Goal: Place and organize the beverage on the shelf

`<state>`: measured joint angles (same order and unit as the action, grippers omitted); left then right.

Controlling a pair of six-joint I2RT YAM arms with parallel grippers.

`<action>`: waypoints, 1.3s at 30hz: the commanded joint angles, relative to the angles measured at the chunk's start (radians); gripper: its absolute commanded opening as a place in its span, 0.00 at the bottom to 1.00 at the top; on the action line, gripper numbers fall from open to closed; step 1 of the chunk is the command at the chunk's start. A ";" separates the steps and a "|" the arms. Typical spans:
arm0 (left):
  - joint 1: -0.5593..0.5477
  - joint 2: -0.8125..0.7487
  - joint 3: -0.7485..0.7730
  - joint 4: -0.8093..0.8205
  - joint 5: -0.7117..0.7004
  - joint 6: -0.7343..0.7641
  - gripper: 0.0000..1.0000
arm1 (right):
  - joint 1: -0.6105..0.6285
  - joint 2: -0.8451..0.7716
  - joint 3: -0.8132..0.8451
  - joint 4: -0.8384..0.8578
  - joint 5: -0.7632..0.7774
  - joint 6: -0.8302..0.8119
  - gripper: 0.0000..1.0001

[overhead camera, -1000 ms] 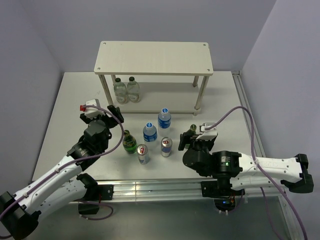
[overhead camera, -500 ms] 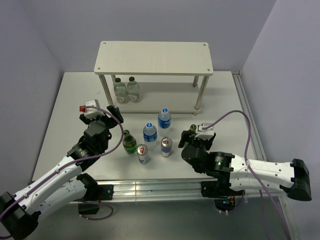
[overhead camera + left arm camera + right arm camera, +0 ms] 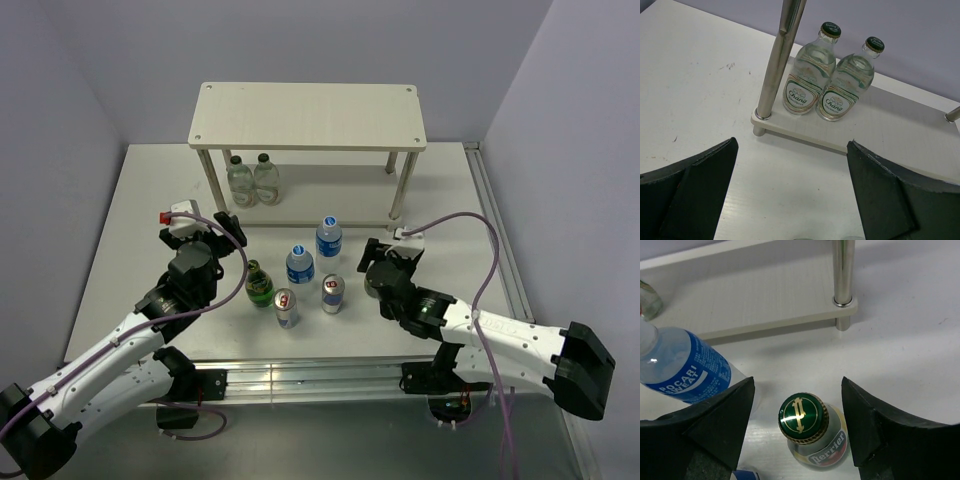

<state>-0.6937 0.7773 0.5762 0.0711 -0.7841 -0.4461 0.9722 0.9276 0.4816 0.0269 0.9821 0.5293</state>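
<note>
Jaws of R gripper stand apart, straddling green bottle at cap height w/o touching, lined up for a neck grab, I'd judge. Bottle stands upright on table, just short of shelf. L gripper, wide open & empty, faces two clear bottles parked at lower board's left end.

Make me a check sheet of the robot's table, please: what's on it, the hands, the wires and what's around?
Surface: white table, a few faint scuffs.
Job's things: shelf top bare; two clear bottles on its lower board; two water bottles, two cans and two green bottles stand on the table.
Clutter: nothing seen.
Grippers: left gripper open, empty; right gripper open, one finger each side of one of the green bottles.
Cables: purple cables arch over both arms.
Surroundings: plain walls behind and beside the table.
</note>
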 commanded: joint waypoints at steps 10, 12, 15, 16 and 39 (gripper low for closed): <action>-0.003 -0.010 -0.003 0.033 -0.020 0.009 0.97 | -0.027 0.054 0.003 0.048 -0.005 0.006 0.26; -0.003 -0.010 -0.003 0.033 -0.021 0.009 0.97 | -0.029 0.059 0.009 0.034 0.000 0.009 0.18; -0.003 -0.010 -0.003 0.032 -0.023 0.009 0.97 | -0.030 0.062 0.020 0.022 -0.003 0.006 0.05; -0.003 -0.009 -0.001 0.030 -0.023 0.009 0.97 | -0.030 0.062 0.026 0.016 -0.011 0.005 0.03; -0.003 -0.035 -0.006 0.029 -0.023 0.004 0.97 | -0.027 0.153 1.013 -0.139 -0.034 -0.601 0.00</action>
<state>-0.6937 0.7544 0.5758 0.0704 -0.7921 -0.4469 0.9447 1.0336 1.2854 -0.2768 0.9298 0.1402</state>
